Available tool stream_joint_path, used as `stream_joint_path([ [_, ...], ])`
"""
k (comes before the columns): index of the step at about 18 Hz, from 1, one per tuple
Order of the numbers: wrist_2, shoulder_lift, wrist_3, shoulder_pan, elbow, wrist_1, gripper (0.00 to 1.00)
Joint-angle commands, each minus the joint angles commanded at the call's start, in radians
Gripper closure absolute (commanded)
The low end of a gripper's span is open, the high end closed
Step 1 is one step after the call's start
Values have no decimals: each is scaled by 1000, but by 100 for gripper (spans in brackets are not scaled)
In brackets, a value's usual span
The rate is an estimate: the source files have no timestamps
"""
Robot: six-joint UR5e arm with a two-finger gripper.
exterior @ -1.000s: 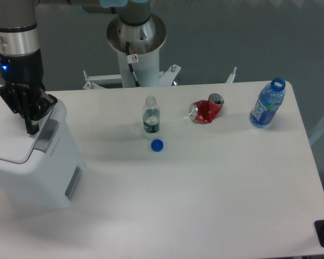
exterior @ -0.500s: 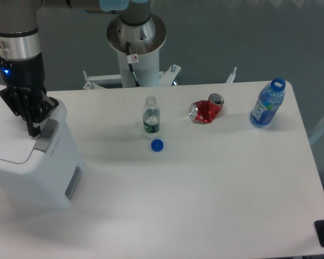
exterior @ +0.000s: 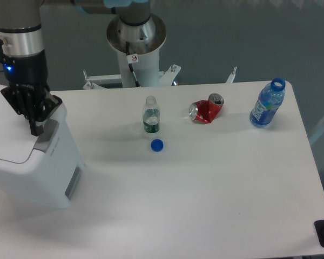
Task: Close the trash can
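Slightly rightward since a second ago, the hand (exterior: pixel 36 128) hangs over the grey latch tab (exterior: pixel 46 136) of the trash can (exterior: pixel 38 167), which sits at the tabletop's (exterior: pixel 205 189) left edge, lid down. Its fingers look pressed together, holding nothing. Farther back stand a blue cap (exterior: pixel 157 144), small bottle (exterior: pixel 150 115), crushed can (exterior: pixel 206 109) and blue bottle (exterior: pixel 267 103).

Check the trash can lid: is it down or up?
Down. The lid lies flat on the trash can, with no gap visible; the gripper is at the grey latch tab.

Pincer (exterior: pixel 36 128) over trash can (exterior: pixel 29 162) lid, bottles, can on table
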Motion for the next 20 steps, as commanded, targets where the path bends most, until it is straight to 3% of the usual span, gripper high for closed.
stream_joint_path([
  [1,2,3,12,21,2,2,0],
  [7,5,-24,138,208,-24,3,0],
  [14,2,-164,339,442,-11,3,0],
  [20,-2,-290,682,581,38,-12,0],
])
